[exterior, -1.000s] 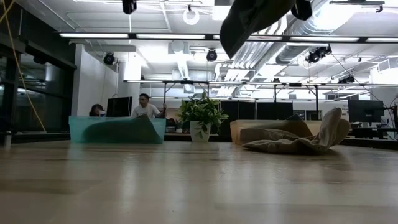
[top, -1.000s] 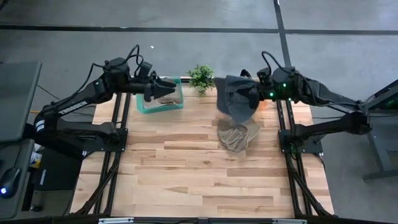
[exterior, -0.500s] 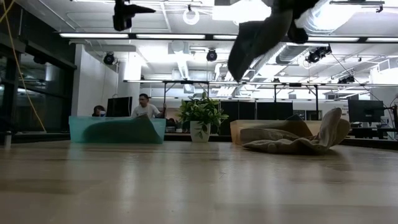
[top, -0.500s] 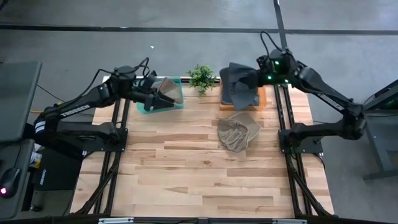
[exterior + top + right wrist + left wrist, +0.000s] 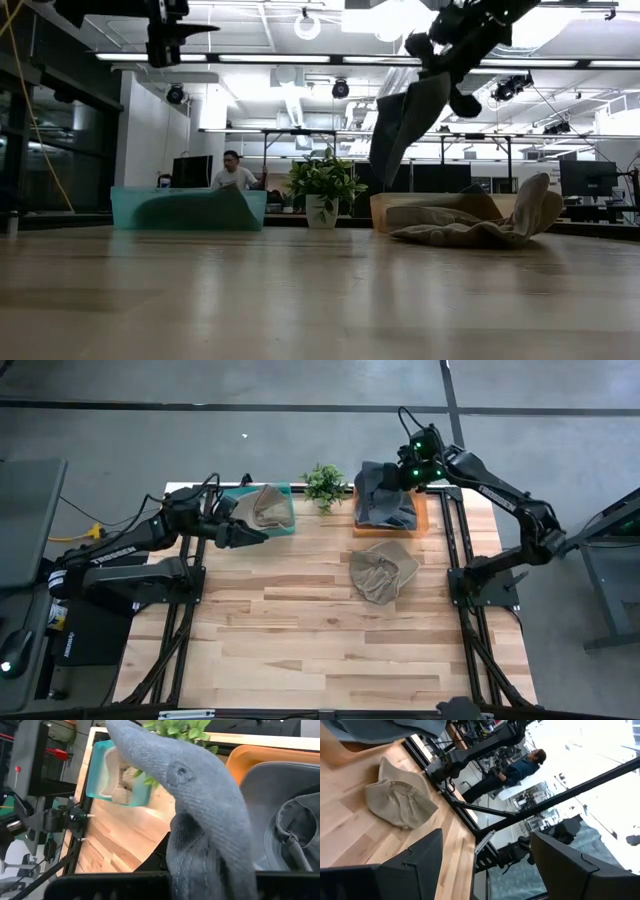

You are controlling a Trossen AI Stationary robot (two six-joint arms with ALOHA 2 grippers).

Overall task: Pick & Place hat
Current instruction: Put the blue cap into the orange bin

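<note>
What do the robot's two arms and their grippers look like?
Both are dark, slim, jointed arms with black cables looping along them. The left arm carries white lettering; its left gripper has two broad, angular black fingers. The right arm shows small green lights near the right gripper.

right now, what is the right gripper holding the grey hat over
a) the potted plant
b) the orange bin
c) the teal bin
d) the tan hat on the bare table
b: in the high view the right gripper, shut on the grey hat, hangs it over the orange bin, while the tan hat lies apart on the table and the teal bin sits across by the left arm.
</note>
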